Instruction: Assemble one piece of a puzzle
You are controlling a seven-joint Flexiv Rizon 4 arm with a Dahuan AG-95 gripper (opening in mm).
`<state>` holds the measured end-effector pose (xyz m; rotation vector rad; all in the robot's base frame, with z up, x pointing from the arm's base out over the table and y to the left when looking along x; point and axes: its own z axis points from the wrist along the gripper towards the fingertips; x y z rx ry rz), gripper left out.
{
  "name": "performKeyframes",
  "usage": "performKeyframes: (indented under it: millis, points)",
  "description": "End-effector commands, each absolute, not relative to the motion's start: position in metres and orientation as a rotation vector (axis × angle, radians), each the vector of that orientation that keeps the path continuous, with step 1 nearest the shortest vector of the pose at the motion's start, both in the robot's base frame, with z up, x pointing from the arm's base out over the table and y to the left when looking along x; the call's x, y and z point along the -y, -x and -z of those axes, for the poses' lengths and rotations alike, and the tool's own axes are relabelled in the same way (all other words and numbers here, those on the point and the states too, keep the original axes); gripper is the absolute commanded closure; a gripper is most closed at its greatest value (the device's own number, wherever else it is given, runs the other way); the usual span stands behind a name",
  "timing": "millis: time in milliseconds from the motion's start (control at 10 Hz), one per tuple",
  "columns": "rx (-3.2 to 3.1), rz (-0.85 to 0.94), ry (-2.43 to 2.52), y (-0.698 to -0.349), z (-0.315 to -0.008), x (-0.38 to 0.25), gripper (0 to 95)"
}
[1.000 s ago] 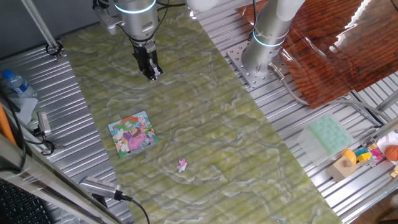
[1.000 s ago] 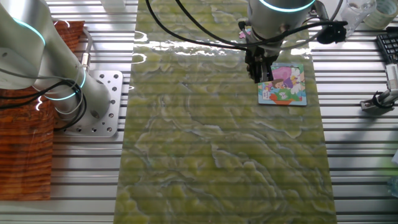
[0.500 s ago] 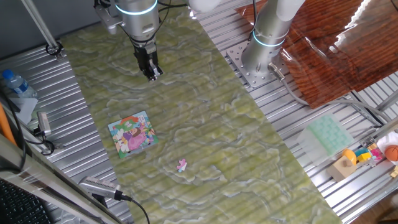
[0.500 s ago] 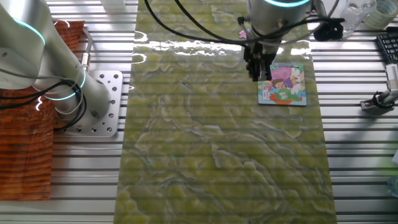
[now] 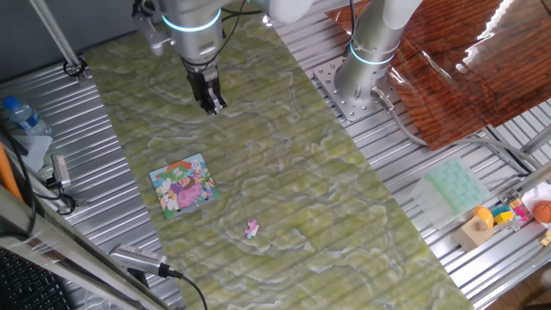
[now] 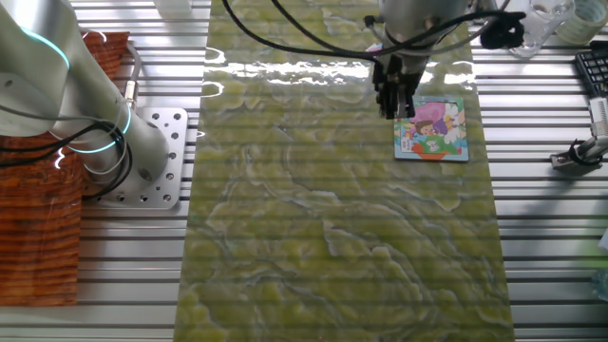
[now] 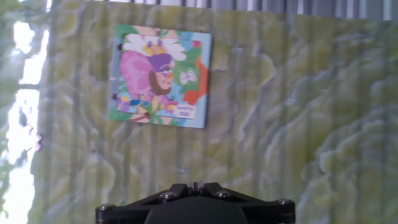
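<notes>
Your end effector (image 5: 213, 105) is hanging over the green marbled mat (image 5: 284, 172), fingers pointing down and drawn close together with nothing between them; in the other fixed view it (image 6: 394, 107) is sitting just off the puzzle's upper left corner, and in the hand view the closed fingers are showing at the bottom edge. The puzzle (image 5: 182, 185) is lying flat on the mat, well apart from the fingers in one fixed view, near the mat's edge by the ribbed metal tabletop (image 5: 112, 215). From the hand view you are looking at the puzzle (image 7: 161, 75) in the upper left, its cartoon picture facing up. The piece (image 5: 251, 228) is resting alone on the mat, beyond the puzzle and apart from it. The arm's silver base (image 5: 366, 52) is standing on a bolted plate beside the mat. A pale green tray (image 5: 455, 188) and some coloured toys (image 5: 508, 213) are lying off at the far right.
</notes>
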<state>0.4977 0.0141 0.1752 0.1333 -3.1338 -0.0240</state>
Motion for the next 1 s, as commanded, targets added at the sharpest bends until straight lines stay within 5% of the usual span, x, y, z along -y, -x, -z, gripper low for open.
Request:
performKeyframes:
  millis: [100, 1000]
  points:
    - [3.137, 0.019, -0.136, -0.500, -0.169, -0.027, 95.0]
    - [3.085, 0.087, -0.139, -0.503, -0.149, -0.082, 95.0]
